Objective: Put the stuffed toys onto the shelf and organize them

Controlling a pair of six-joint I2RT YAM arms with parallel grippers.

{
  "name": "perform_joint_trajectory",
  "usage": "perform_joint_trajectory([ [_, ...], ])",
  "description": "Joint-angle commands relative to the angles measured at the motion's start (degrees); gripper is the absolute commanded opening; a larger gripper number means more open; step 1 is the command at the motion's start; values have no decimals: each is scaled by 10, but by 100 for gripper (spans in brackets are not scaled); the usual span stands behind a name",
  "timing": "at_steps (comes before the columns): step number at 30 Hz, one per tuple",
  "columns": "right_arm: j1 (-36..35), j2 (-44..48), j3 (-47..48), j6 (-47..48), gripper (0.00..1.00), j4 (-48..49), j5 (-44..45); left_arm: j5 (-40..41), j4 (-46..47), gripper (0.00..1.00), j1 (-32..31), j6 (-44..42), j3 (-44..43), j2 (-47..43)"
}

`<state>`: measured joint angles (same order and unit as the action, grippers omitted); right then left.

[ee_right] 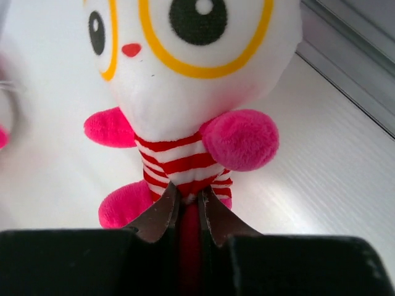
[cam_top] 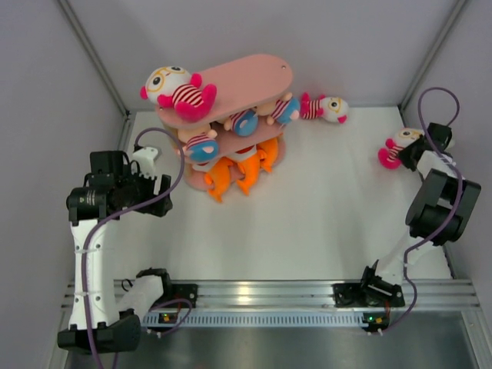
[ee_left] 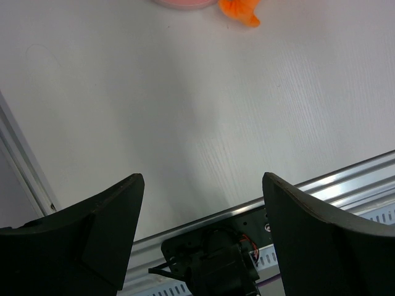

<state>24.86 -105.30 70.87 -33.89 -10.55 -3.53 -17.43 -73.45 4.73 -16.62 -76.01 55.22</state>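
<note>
Left gripper [ee_left: 202, 179] hangs over the white table [cam_top: 307, 215], left of the shelf, fingers spread wide, nothing between them. Pink 3-tier shelf [cam_top: 254, 75] stands at the far left-centre. Top board: 1 white-headed goggled doll [cam_top: 178, 91] lying at its left end. Middle board: 3 peach dolls in blue pants [cam_top: 244, 121] in a row. Bottom board: orange fish [cam_top: 240, 173], tails poking over the near edge. Just right of the shelf, a 2nd goggled doll [cam_top: 327, 108] lies on the table. Far right, near the wall, right gripper [ee_right: 188, 213] is pinched on the striped body of a 3rd goggled doll [ee_right: 185, 92]. Can't tell if it is lifted.
</note>
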Motion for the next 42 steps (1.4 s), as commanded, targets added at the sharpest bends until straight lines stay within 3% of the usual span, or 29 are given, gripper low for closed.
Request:
perform_joint_trajectory([
  [1, -9, 121, 42, 46, 0, 12, -54, 1, 16, 84, 1, 2, -5, -14],
  [5, -41, 152, 175, 135, 0, -84, -107, 10, 17, 84, 0, -5, 16, -40],
  [9, -131, 121, 437, 215, 0, -219, -184, 11, 17, 84, 1, -16, 27, -43],
  [11, -178, 97, 518, 234, 0, -266, -206, -8, 16, 84, 0, -29, 28, -42],
  [13, -242, 84, 591, 208, 0, -257, -229, -24, 17, 84, -3, -38, 36, -39],
  [18, -371, 83, 612, 85, 0, -106, -185, -31, 16, 97, -18, -41, 49, 1],
  [24, -474, -49, 753, 30, 0, -76, -198, -43, 16, 98, -18, -34, 25, -3],
  [31, -516, -5, 660, 59, 0, -51, -121, -18, 10, 98, -20, -44, -11, -22],
  [36, -526, 28, 651, 69, 0, -98, -99, -70, 4, 96, -19, -76, -144, -54],
  [38, -538, 61, 621, 94, 0, -117, -77, -137, 3, 96, -19, -81, -215, -61],
  [42, -571, 119, 571, 122, 0, -148, -34, -195, 7, 98, -19, -57, -330, -26],
])
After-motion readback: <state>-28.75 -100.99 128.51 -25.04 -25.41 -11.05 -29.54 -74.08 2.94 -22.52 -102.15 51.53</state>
